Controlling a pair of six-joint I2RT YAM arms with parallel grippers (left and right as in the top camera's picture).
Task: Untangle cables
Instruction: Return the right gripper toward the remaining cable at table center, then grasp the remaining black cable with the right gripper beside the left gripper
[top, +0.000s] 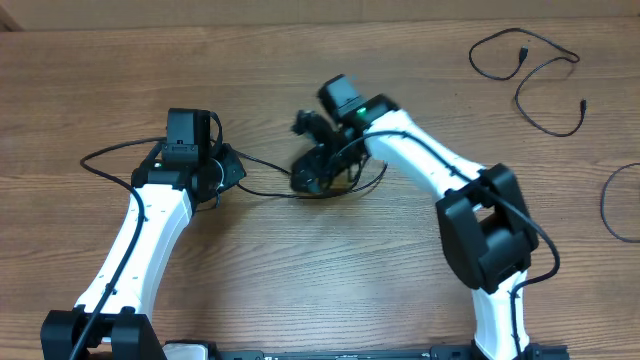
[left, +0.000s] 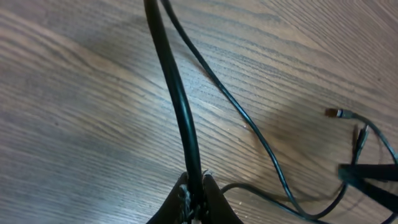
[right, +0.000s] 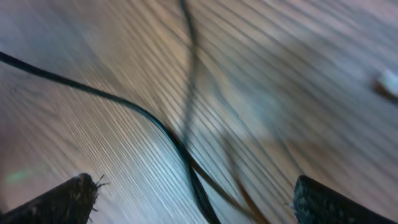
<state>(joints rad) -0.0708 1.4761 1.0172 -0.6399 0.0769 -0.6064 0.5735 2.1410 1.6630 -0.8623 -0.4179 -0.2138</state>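
Observation:
A thin black cable (top: 265, 190) runs from my left gripper toward a tangle (top: 350, 185) in the middle. My left gripper (top: 232, 172) is shut on this cable; in the left wrist view the cord (left: 183, 118) rises from the pinched jaws (left: 196, 186), and a second strand (left: 249, 124) curves past toward a metallic plug tip (left: 333, 112). My right gripper (top: 315, 182) hovers low over the tangle, open wide. In the right wrist view two crossing strands (right: 186, 155) lie on the wood between its fingertips (right: 196, 202), touching neither finger.
A separate looped black cable (top: 530, 70) with plug ends lies at the back right. Another cord (top: 612, 205) curves at the right edge. The right arm's body (top: 480, 220) stands at the right front, the left arm (top: 140, 240) at the left front.

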